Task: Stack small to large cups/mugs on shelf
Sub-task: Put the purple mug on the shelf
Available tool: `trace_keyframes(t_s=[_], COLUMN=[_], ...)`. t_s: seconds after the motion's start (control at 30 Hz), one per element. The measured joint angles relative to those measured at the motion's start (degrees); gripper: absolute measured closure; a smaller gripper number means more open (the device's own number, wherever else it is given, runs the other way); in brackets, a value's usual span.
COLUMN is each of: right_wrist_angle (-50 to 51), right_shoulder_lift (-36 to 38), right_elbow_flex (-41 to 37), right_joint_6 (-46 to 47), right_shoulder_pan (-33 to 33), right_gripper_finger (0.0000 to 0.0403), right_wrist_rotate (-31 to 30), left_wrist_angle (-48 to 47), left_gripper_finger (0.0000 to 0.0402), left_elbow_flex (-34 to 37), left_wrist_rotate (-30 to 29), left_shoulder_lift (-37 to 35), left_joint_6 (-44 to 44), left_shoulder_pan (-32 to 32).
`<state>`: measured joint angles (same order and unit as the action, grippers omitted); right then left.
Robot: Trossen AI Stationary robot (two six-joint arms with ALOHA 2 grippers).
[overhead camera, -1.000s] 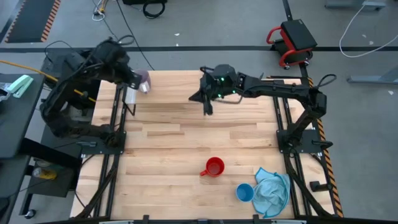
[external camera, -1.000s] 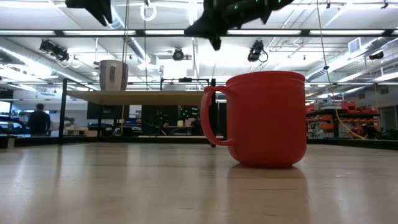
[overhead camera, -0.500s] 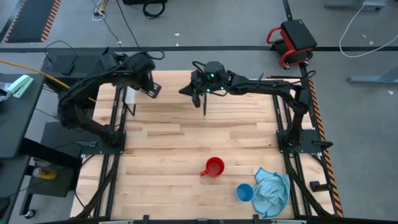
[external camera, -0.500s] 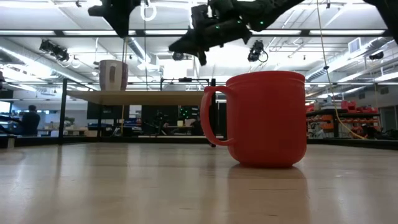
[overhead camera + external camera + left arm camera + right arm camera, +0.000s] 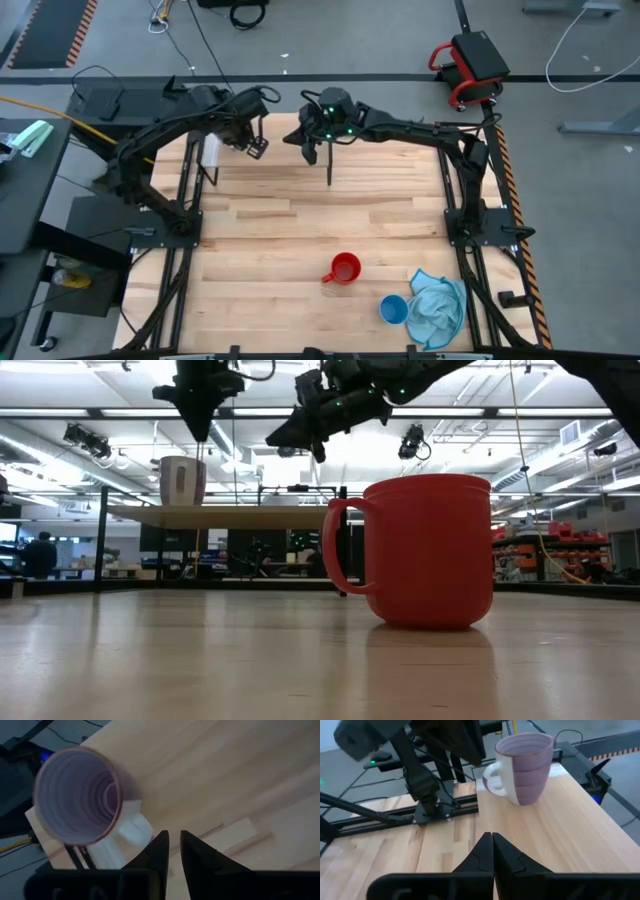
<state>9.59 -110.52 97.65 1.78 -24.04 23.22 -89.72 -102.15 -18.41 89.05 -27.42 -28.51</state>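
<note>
The pale purple mug (image 5: 183,480) stands upright on its base on the shelf (image 5: 250,515), near the end with the white strip (image 5: 210,152); it also shows in the left wrist view (image 5: 80,795) and the right wrist view (image 5: 525,767). My left gripper (image 5: 257,149) hovers above the shelf to the mug's right, its fingers (image 5: 160,847) closed to a narrow slit. My right gripper (image 5: 308,154) hangs shut over the shelf's right end, pointing toward the mug. The red mug (image 5: 344,269) and the light blue cup (image 5: 393,309) stand on the table near its front edge.
A light blue cloth (image 5: 437,308) lies crumpled beside the blue cup at the near right corner. The shelf's thin black legs (image 5: 329,172) stand on the far part of the table. Bare wood stretches between the shelf and the red mug (image 5: 425,550).
My left gripper has moved down and toward the table's right, staying above the shelf. My right gripper has moved toward the table's left and far edge, nearer the left gripper. The purple mug has stayed in place on the shelf.
</note>
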Motion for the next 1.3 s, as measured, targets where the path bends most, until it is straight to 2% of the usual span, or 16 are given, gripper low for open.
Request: trace_keyframes(t_s=[0.43, 0.63, 0.8, 1.1, 1.3], right_wrist_angle=[1.6, 2.9, 4.4, 5.9, 10.5], right_shoulder_lift=[0.0, 0.0, 0.0, 0.2, 3.9], right_elbow_flex=[-0.1, -0.1, -0.1, -0.1, -0.2], right_joint_6=[0.0, -0.3, -0.9, -2.0, -6.5], right_shoulder_pan=[0.2, 0.2, 0.2, 0.2, 0.2], right_gripper_finger=[0.0402, 0.0402, 0.0402, 0.0402, 0.0402], right_wrist_rotate=[0.0, 0.0, 0.0, 0.9, 0.8], left_wrist_angle=[-0.3, -0.3, -0.3, -0.2, -0.2], left_gripper_finger=[0.035, 0.0353, 0.0363, 0.0378, 0.0383], left_elbow_flex=[0.6, 0.6, 0.6, 0.7, 7.7], left_wrist_rotate=[0.8, 1.1, 3.6, 3.1, 1.3], left_shoulder_lift=[4.7, 4.7, 4.7, 4.7, 2.3], left_joint_6=[2.6, 1.0, 0.9, 0.9, -0.6], left_shoulder_pan=[-1.9, -2.9, -3.6, -4.0, -3.6])
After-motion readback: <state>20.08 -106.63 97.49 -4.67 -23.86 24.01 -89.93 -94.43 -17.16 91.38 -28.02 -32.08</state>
